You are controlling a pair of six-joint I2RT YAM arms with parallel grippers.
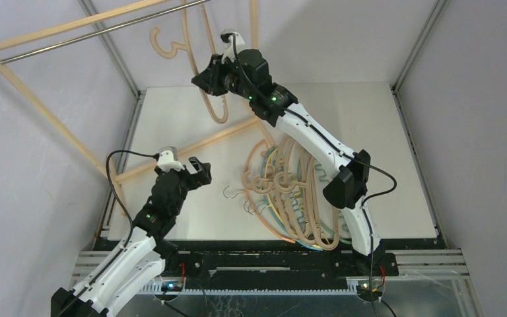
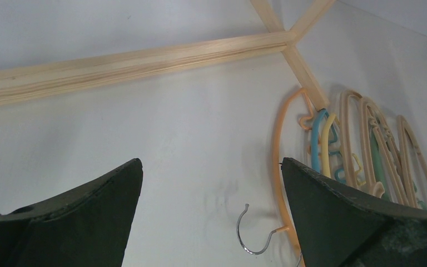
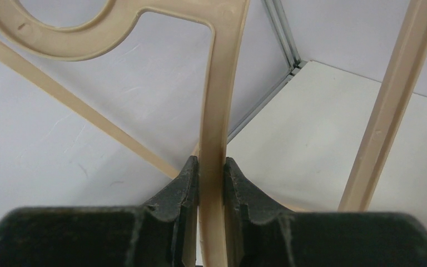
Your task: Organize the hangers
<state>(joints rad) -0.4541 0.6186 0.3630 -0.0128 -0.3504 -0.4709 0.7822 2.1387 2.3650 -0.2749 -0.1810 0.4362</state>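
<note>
My right gripper (image 1: 202,78) is raised at the back of the table, shut on one arm of a beige hanger (image 1: 216,109). In the right wrist view its jaws (image 3: 212,167) pinch that arm (image 3: 218,100), and the hanger's big hook (image 3: 61,39) curves at top left. That hook (image 1: 165,43) sits just under the rack's metal rail (image 1: 105,30); whether it touches, I cannot tell. Several more hangers (image 1: 297,198), beige, teal, yellow and orange, lie piled on the table. My left gripper (image 1: 200,173) hovers open left of the pile, beside an orange hanger (image 2: 278,144) and its metal hook (image 2: 256,239).
The light-wood rack frame (image 1: 39,109) leans over the left side, and its base bar (image 1: 191,148) runs across the white table (image 1: 370,132). In the left wrist view that base bar (image 2: 144,55) crosses the top. Grey walls close in the table on three sides.
</note>
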